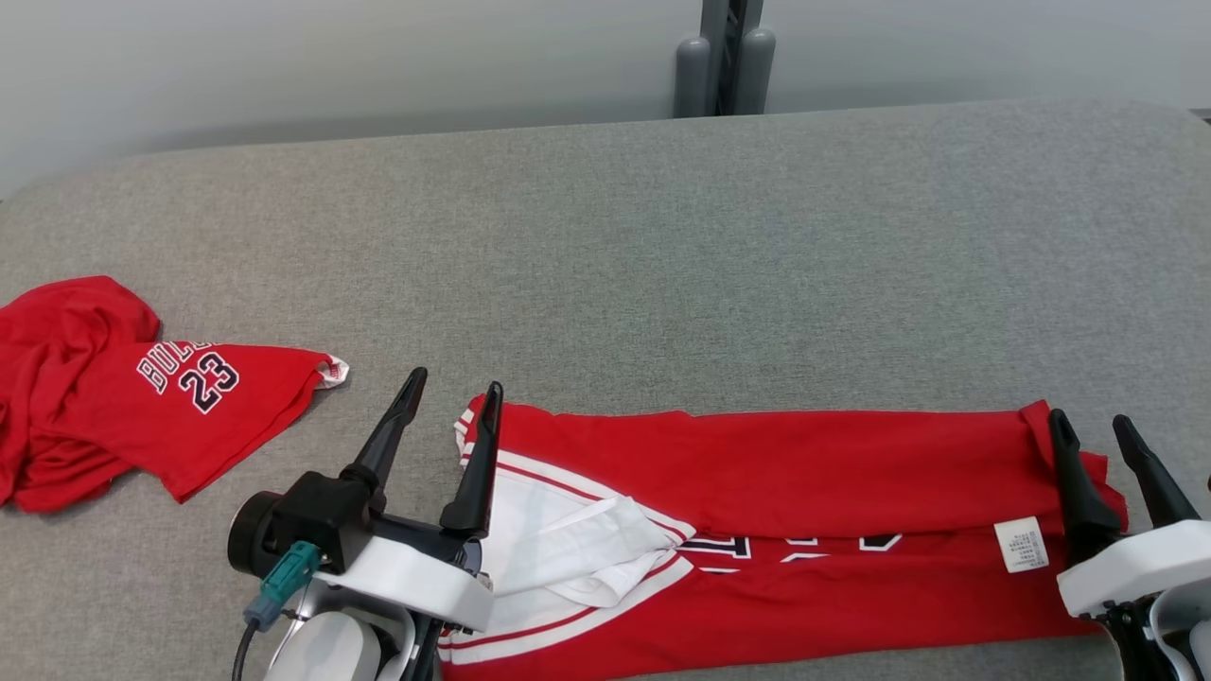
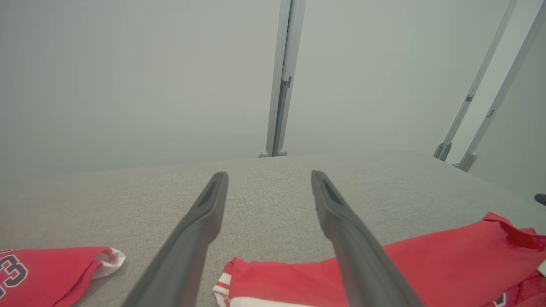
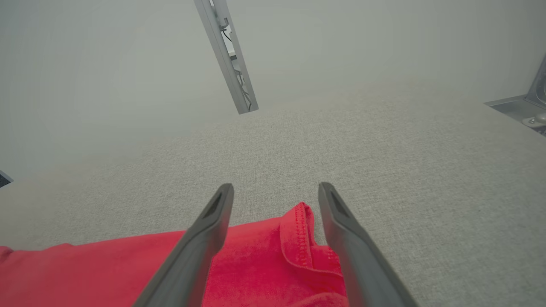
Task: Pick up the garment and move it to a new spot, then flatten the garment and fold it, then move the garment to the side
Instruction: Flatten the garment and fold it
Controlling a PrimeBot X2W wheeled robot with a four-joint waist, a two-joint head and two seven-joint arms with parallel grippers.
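A red garment [image 1: 804, 463] with white trim and dark lettering lies folded into a long band near the front edge of the grey table [image 1: 662, 236]. A white label shows near its right end. My left gripper [image 1: 455, 381] hovers open over the band's left end, one finger above the cloth and one above bare table. In the left wrist view the left gripper [image 2: 269, 174] holds nothing, and the garment [image 2: 448, 264] lies below and to the right. My right gripper [image 1: 1091, 419] stands open at the right end. In the right wrist view the right gripper [image 3: 276, 185] straddles the garment's [image 3: 256, 264] hemmed corner.
A second red jersey [image 1: 142, 397] with the number 23 lies crumpled at the table's left edge; this jersey [image 2: 55, 268] also shows at the lower left of the left wrist view. A grey post [image 1: 724, 57] stands behind the table against a pale wall.
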